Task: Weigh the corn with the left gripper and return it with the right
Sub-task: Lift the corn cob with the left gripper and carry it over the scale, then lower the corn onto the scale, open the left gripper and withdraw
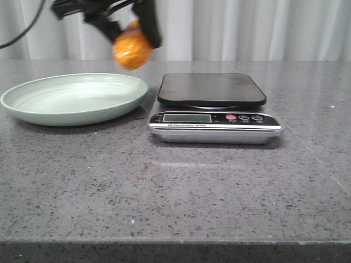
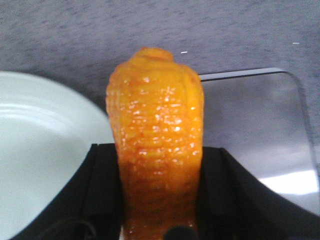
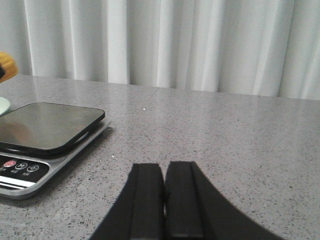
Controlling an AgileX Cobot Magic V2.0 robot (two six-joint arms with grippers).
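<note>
Above the gap between the plate (image 1: 74, 98) and the scale (image 1: 215, 108), the left pincer (image 1: 130, 34) hangs in the air, clamped on the corn (image 1: 132, 51), which is clear of every surface. From the front the orange-yellow cob shows end-on and slightly blurred, just over the plate's right rim and a little left of the scale's dark platform (image 1: 211, 88). The left wrist view shows the corn (image 2: 156, 145) standing out from between the black fingers (image 2: 102, 185), its ridged kernel rows glossy, with the pale green plate (image 2: 40, 155) to one side of it and a corner of the platform (image 2: 260, 130) to the other, grey tabletop (image 2: 150, 25) beyond. The plate and the scale both sit on the speckled tabletop (image 1: 175, 192), close beside each other; whether their edges touch cannot be told. The scale's front panel carries a blank display (image 1: 187, 118) and a red button (image 1: 231, 117) among smaller ones. Nothing lies on the platform. The right pincer (image 3: 165, 200) is low over the tabletop to the right of the scale (image 3: 45, 145), its two black fingers pressed together with nothing between them. A white curtain (image 3: 175, 40) hangs behind the tabletop's far edge.
</note>
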